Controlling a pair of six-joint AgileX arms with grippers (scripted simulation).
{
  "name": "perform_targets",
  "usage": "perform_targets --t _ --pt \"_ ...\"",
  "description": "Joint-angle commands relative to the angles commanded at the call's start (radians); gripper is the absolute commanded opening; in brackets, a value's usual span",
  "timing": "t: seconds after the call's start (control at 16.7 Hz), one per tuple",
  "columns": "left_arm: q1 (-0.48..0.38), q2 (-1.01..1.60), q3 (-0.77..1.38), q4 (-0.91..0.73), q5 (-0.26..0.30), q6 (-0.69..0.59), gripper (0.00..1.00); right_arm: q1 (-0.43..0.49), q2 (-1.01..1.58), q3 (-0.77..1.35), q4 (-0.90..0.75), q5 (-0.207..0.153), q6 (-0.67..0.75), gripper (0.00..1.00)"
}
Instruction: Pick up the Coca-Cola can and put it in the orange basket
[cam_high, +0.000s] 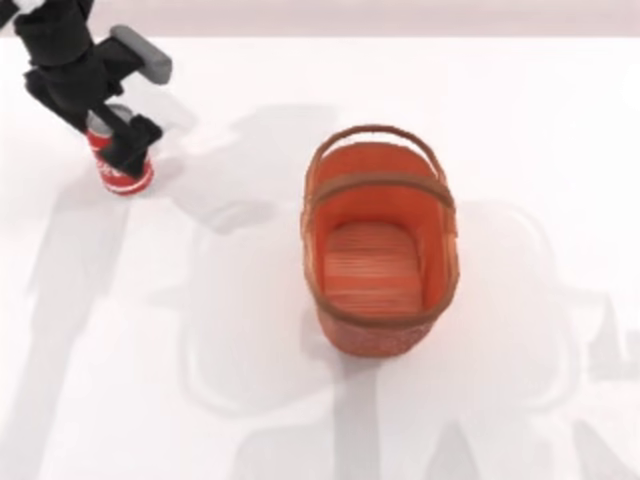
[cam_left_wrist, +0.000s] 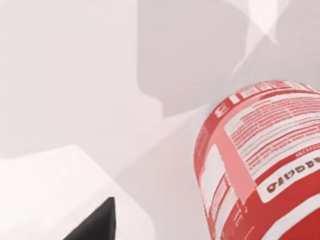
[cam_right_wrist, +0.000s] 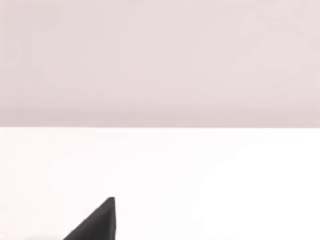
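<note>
A white table (cam_high: 520, 120) is seen from above, filling nearly the whole top view. Soft grey shadows are cast across its surface, the broadest of them spread over the middle and the near part. Along the far edge a pale pinkish-grey band of background (cam_high: 400, 15) is shown. In the right wrist view the same white surface is met by a plain pinkish wall (cam_right_wrist: 160, 60) along a straight horizontal line.
</note>
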Motion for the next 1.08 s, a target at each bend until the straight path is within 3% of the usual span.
perform_targets --t 0.78,1.08 --pt "0.000 0.000 0.000 0.000 0.000 0.000 0.02 0.000 0.000 0.000 0.000 0.000 0.000 1.00" --pt "0.000 0.000 0.000 0.000 0.000 0.000 0.00 0.000 0.000 0.000 0.000 0.000 0.000 1.00"
